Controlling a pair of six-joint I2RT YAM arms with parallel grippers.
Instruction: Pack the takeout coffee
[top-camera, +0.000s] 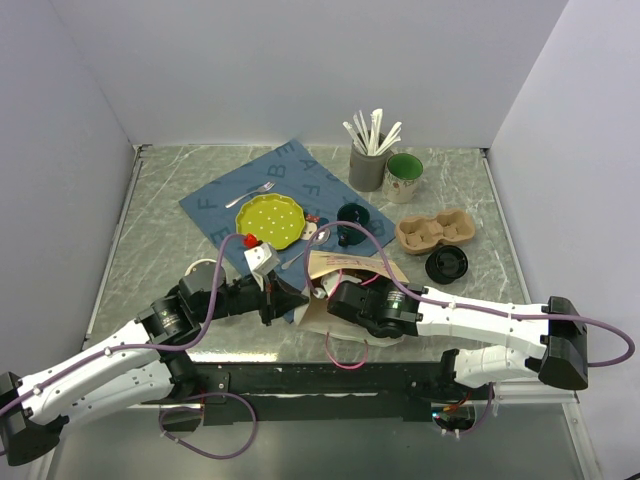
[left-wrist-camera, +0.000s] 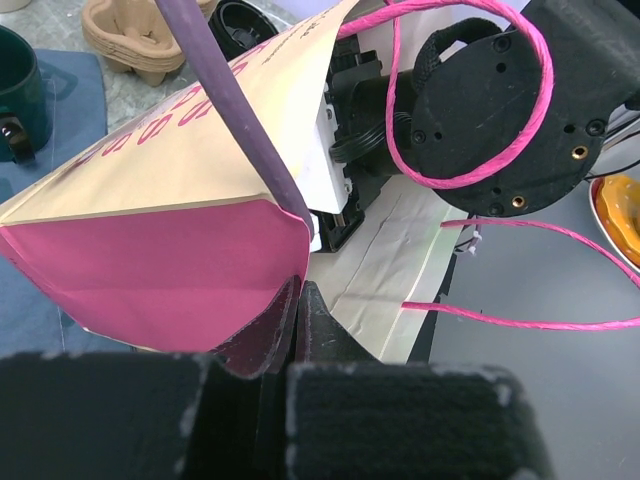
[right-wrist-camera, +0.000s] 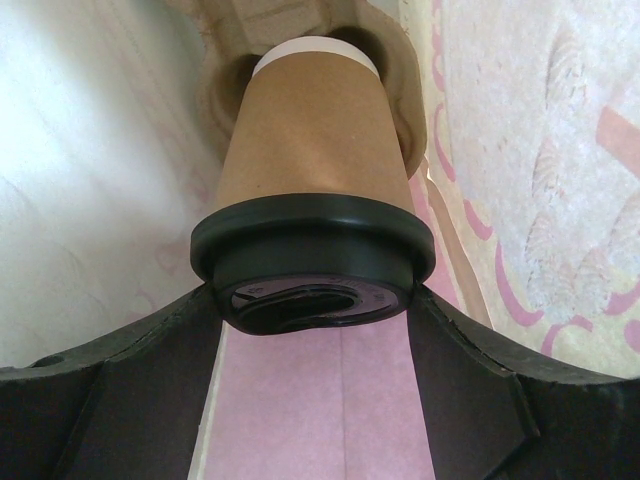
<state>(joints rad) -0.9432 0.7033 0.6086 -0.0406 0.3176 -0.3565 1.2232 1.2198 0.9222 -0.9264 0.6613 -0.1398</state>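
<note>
Takeout coffee (right-wrist-camera: 315, 160) in right end effector (right-wrist-camera: 315, 300), seemingly gripped

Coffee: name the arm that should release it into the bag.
Right. The right jaws grip the coffee by its lid inside the bag, its base in the carrier. The left jaws pinch the bag's rim.
</note>
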